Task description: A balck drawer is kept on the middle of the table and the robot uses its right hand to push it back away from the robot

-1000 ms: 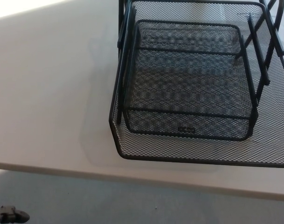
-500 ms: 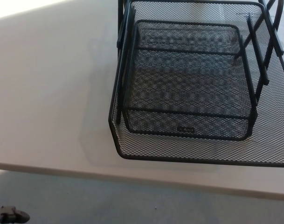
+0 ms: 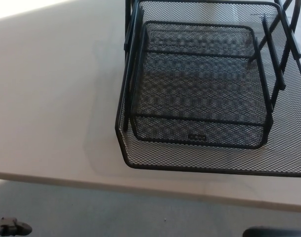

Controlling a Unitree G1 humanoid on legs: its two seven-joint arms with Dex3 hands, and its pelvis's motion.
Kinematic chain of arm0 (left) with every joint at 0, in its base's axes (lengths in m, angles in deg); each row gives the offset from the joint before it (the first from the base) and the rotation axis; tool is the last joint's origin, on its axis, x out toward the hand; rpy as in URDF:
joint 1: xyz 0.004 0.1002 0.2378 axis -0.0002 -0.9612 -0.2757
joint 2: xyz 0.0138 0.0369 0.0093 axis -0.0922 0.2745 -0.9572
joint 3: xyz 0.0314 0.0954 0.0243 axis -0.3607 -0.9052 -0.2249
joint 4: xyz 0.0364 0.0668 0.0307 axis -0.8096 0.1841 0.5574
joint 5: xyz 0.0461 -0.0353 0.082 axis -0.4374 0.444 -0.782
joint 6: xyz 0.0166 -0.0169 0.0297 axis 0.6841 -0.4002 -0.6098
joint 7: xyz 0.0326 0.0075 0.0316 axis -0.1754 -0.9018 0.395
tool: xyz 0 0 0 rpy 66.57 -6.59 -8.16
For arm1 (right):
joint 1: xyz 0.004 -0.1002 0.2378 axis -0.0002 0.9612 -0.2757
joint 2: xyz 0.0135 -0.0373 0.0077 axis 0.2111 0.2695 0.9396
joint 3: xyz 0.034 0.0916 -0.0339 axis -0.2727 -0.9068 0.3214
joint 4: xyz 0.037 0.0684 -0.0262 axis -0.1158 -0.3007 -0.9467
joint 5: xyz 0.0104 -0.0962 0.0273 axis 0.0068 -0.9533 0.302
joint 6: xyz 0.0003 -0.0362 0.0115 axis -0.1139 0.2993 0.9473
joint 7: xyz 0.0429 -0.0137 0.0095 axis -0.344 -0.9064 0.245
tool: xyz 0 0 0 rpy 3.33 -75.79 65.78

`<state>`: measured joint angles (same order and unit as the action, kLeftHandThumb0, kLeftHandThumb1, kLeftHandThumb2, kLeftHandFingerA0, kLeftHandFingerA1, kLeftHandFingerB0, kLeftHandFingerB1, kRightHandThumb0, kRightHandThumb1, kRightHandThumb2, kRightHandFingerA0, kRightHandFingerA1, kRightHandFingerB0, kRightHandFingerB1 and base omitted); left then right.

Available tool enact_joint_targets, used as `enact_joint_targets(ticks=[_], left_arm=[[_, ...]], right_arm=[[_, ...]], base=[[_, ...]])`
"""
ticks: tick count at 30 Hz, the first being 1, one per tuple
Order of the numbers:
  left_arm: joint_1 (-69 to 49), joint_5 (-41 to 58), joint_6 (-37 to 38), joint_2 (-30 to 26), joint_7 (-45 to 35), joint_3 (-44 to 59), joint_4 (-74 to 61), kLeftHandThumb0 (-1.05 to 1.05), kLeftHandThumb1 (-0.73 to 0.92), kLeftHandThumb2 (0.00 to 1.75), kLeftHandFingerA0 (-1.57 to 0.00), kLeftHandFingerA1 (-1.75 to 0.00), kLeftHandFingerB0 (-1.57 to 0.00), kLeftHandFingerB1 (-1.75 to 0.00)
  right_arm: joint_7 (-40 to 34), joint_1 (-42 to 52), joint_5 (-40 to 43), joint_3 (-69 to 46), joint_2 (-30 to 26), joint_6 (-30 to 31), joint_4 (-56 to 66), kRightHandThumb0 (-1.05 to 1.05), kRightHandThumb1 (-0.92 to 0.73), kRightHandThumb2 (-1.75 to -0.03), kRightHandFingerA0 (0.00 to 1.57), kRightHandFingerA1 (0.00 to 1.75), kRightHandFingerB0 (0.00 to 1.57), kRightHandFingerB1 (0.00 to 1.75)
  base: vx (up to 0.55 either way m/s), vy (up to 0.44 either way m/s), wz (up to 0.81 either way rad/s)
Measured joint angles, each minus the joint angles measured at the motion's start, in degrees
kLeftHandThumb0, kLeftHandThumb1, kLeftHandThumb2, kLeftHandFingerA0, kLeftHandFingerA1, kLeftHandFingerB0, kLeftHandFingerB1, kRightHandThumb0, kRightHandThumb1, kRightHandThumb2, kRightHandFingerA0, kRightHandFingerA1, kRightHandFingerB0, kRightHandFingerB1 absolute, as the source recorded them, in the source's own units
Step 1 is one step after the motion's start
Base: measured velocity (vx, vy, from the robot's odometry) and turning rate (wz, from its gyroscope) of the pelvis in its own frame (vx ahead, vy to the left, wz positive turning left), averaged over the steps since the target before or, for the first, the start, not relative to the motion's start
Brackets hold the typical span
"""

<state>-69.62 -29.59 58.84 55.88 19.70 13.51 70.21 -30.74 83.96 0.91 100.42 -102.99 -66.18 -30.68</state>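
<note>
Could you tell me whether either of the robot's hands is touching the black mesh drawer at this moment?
No, the black mesh drawer sits alone on the white table, with no hand on or beside it.

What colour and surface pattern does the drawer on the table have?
The drawer is black wire mesh with a fine diamond grid, shown clearly in the head view.
</note>
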Motion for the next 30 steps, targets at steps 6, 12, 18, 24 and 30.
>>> enact_joint_targets(ticks=[6,12,18,24,30], left_arm=[[0.02,0.02,0.35,0.00,-0.53,0.18,0.09,-0.63,0.57,0.90,-0.34,-0.50,-0.21,-0.43],[0.00,0.00,0.55,0.00,-0.86,0.18,0.12,-0.63,0.57,0.90,-0.34,-0.50,-0.21,-0.43],[0.00,-0.01,0.87,0.00,-0.92,0.19,0.18,-0.63,0.57,0.90,-0.34,-0.50,-0.22,-0.43],[0.00,-0.01,1.06,0.00,-1.00,0.19,0.23,-0.64,0.58,0.91,-0.33,-0.50,-0.21,-0.42],[0.00,-0.05,1.15,0.00,-1.05,0.14,0.26,-0.63,0.58,0.91,-0.34,-0.50,-0.21,-0.43]], right_arm=[[3.23,-8.19,3.18,4.02,0.26,5.05,-0.01,-0.64,-0.85,-0.66,0.37,0.38,0.30,0.33],[5.61,-14.92,4.12,8.18,2.08,9.60,-3.57,-0.62,-0.67,-1.04,0.35,0.55,0.16,0.44],[7.74,-20.94,4.16,10.74,3.65,13.42,-8.58,-0.57,-0.67,-1.03,0.35,0.55,0.16,0.45],[8.71,-25.49,3.29,11.82,5.42,15.81,-13.64,-0.60,-0.86,-0.66,0.38,0.37,0.29,0.32],[9.95,-30.34,1.66,12.55,6.46,17.50,-18.38,-0.62,-0.86,-0.66,0.36,0.36,0.28,0.31]], base=[[0.00,0.000,0.00],[0.00,0.000,0.00],[0.00,0.000,0.00],[0.00,0.000,0.00],[0.00,0.000,0.00]])
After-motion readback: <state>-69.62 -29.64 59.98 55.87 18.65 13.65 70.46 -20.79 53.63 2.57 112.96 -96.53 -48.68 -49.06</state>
